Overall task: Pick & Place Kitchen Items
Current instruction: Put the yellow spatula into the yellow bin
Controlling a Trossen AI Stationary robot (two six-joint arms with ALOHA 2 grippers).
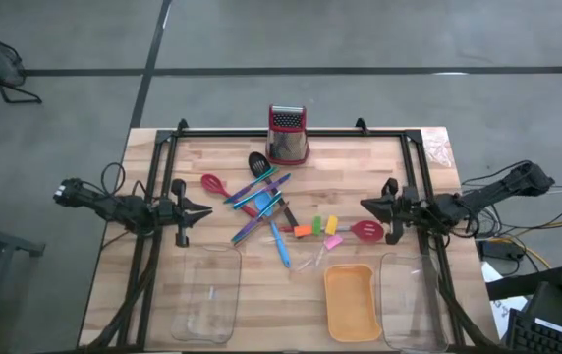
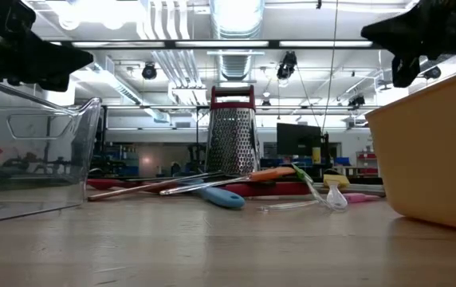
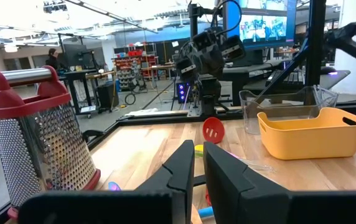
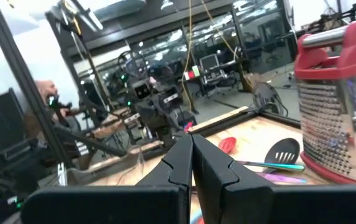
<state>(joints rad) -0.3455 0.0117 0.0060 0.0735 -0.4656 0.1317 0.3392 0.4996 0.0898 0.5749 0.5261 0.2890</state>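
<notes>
Lying in a loose heap at mid-table, just in front of the metal grater (image 1: 287,136): kitchen items (image 1: 261,202) crossing over one another. Spreading out within the heap: a red spoon (image 1: 212,184) on the side nearest the left arm, a black slotted spatula (image 1: 257,162) closest to the grater, a blue spatula (image 1: 261,207) in the middle, and thin purple and green sticks (image 1: 264,185) resting across them. Pointing toward the front edge: a blue-handled utensil (image 1: 280,246). Sitting beside the heap, on the right arm's side: small pieces in a short row, orange (image 1: 304,231), green (image 1: 318,227) and yellow (image 1: 332,224), with a pink piece (image 1: 334,241) just in front of them. Reaching out from the heap's edge to just beside the right arm's fingertips: a red slotted spatula (image 1: 367,231); touching or not, cannot tell.

Hovering at the heap's left, pointing inward: left gripper (image 1: 205,209), fingers parted by a narrow gap, gripping nothing. Facing it from the opposite side: right gripper (image 1: 365,205), fingers pressed together, holding nothing.

Standing along the front edge: a clear tray (image 1: 207,293) before the left arm, an orange tray (image 1: 351,300) toward the right, and a second clear tray (image 1: 409,300) just beside it, all resting on the wooden table (image 1: 261,295).
</notes>
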